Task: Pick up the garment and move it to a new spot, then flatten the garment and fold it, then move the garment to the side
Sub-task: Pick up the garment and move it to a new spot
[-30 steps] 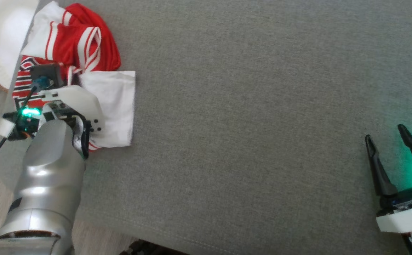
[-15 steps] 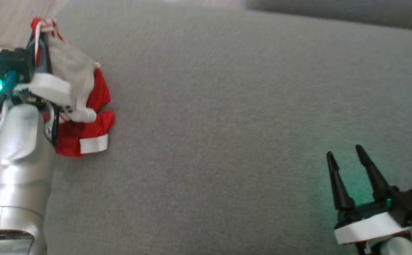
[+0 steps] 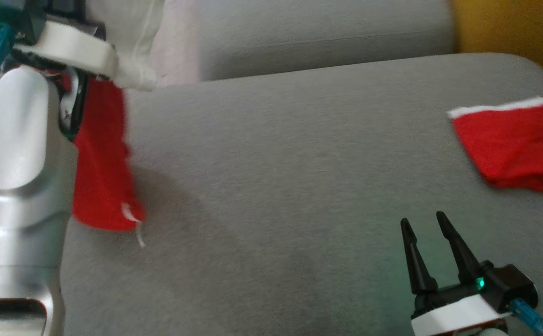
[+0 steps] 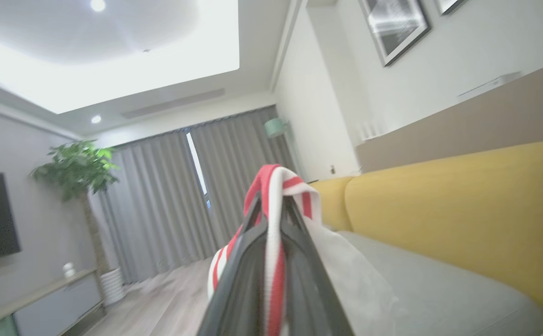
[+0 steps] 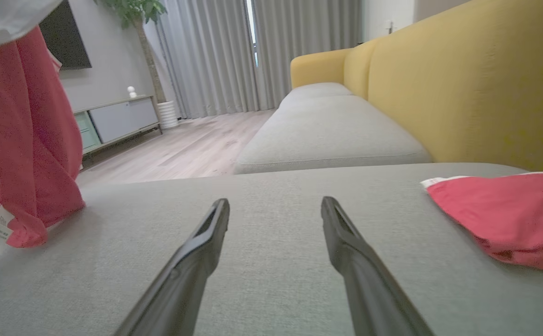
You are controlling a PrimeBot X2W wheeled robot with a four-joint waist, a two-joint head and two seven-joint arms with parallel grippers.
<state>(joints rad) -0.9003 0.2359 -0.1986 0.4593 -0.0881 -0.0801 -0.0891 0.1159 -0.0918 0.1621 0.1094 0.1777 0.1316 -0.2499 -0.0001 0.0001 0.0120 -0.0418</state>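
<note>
The garment (image 3: 99, 163), red with white parts and striped trim, hangs from my raised left arm (image 3: 15, 130) at the left, its lower end just touching the grey sofa seat (image 3: 271, 177). In the left wrist view my left gripper (image 4: 271, 205) is shut on a red-and-white striped band (image 4: 276, 186) of it. From the right wrist the hanging garment (image 5: 24, 140) shows at far left, a small label at its hem. My right gripper (image 3: 423, 224) hovers low over the seat's front right, open, with nothing between its fingers (image 5: 206, 228).
A second, folded red cloth (image 3: 509, 144) with a white edge lies at the seat's right end, by the yellow backrest (image 5: 462, 79). Another grey seat cushion (image 3: 323, 37) continues behind. Wooden floor (image 5: 183, 149) and a low cabinet lie beyond the sofa's left.
My left gripper has lifted the garment from a heap on the seat until it hangs. The head camera has tilted up, bringing the folded red cloth into view. The right gripper stays open.
</note>
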